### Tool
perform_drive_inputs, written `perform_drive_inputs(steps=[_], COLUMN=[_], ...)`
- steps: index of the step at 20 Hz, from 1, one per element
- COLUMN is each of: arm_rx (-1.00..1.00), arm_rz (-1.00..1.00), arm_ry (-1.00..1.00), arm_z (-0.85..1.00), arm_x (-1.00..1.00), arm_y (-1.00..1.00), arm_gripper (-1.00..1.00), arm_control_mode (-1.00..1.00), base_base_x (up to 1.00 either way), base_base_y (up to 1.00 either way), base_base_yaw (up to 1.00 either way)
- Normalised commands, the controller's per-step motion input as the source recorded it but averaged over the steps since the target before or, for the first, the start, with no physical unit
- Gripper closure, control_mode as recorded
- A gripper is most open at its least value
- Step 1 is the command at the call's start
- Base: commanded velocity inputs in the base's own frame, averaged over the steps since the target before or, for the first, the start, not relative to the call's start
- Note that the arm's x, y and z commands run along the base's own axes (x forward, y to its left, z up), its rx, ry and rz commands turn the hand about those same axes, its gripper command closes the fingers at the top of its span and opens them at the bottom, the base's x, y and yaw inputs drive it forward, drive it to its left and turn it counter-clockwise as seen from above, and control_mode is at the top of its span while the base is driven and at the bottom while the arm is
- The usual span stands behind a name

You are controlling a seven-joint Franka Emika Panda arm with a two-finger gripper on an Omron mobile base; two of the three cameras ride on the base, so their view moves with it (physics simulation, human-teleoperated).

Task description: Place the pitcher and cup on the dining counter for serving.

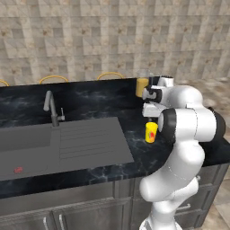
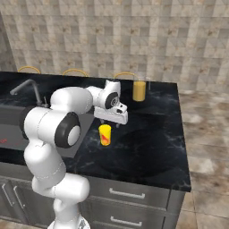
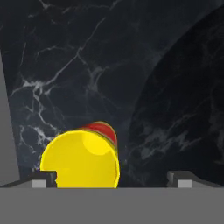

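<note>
The black bench [image 2: 152, 147] crosses mid-frame in both base views. The arm bends forward over it, hand pointing down at frame centre. The pitcher [image 2: 139, 91] stands upright at the bench's far edge, upper centre. The cup [image 2: 104, 134] sits upright directly below the fingers [image 3: 43, 178], which stand wide apart, holding nothing.
</note>
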Motion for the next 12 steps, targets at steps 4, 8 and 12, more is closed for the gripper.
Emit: perform_drive_inputs(steps=[4,8,12], arm_rx=[0.05,0.00,0.00], arm_rz=[-0.01,0.00,0.00], arm_ry=[0.00,0.00,0.00], arm_z=[0.31,-0.03,-0.41], arm_x=[-0.04,0.12,0.12], arm_y=[0.00,-0.01,-0.14], arm_gripper=[-1.00,-1.00,-1.00], arm_control_mode=[-1.00,-1.00,-1.00], base_base_x=[0.00,0.00,0.00], base_base_y=[0.00,0.00,0.00], base_base_yaw=[0.00,0.00,0.00])
